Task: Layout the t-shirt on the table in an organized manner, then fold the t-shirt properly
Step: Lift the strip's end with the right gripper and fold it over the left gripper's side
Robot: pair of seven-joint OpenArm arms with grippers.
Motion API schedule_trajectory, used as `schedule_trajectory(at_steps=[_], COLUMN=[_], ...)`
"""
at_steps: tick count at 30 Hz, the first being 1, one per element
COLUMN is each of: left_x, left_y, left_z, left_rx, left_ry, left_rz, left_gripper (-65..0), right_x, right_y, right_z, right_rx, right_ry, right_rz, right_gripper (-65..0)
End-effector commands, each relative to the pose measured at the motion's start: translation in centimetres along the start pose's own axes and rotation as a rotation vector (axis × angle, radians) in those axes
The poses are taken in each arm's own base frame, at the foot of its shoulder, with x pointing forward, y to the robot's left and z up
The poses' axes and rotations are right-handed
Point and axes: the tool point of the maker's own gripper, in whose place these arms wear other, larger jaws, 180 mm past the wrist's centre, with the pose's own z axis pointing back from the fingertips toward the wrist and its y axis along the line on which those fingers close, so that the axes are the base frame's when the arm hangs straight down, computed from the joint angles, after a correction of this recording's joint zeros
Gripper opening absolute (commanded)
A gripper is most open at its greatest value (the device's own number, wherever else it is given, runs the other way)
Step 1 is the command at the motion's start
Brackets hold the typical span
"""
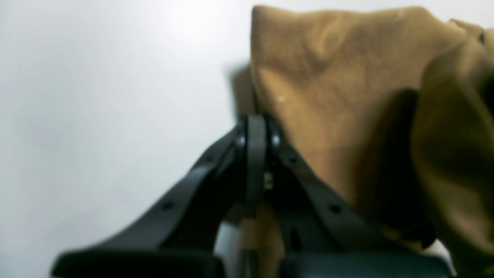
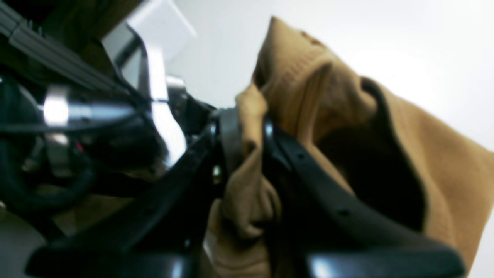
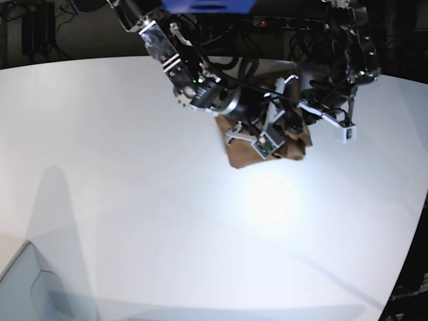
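Note:
The brown t-shirt [image 3: 239,152] hangs as a crumpled bunch just above the white table [image 3: 134,167], right of centre at the back. Both arms meet at it. In the left wrist view my left gripper [image 1: 256,131] is shut, with the t-shirt [image 1: 339,77] draping to its right and a strip of fabric showing between the fingers lower down. In the right wrist view my right gripper [image 2: 247,127] is slightly open around a folded edge of the t-shirt [image 2: 424,162], which bulges out between its black fingers [image 2: 308,162]. Most of the shirt's shape is hidden in folds.
The left arm's metal and cabled body [image 2: 77,112] sits close beside the right gripper. Dark floor and cables [image 3: 40,27] lie beyond the table's far edge. The curved table edge [image 3: 411,254] runs down the right side. A pale grey surface [image 3: 20,287] shows at bottom left.

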Motion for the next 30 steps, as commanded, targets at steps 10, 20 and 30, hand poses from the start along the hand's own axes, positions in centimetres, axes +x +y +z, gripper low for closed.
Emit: schedule_trajectory(at_steps=[10,20,30], left_x=[-0.9,2.0,0.6], left_y=[0.9,0.4,0.4], left_z=[0.3,2.4,4.0], left_rx=[0.036,0.037,0.041], left_ry=[0.047,-0.034,-0.021], left_rz=[-0.018,-0.1,-0.117], left_gripper=[-64.5,-56.4,-43.3], right_x=[4.0,4.4,5.0], right_y=[1.4,1.4,-3.4], right_z=[-0.7,-0.6,3.1], right_rx=[0.043,0.042,-0.096], right_ry=[-0.128,-0.142,-0.275], right_rz=[-0.006,-0.008,-0.061], right_gripper=[-43.9,-29.9,-29.0])
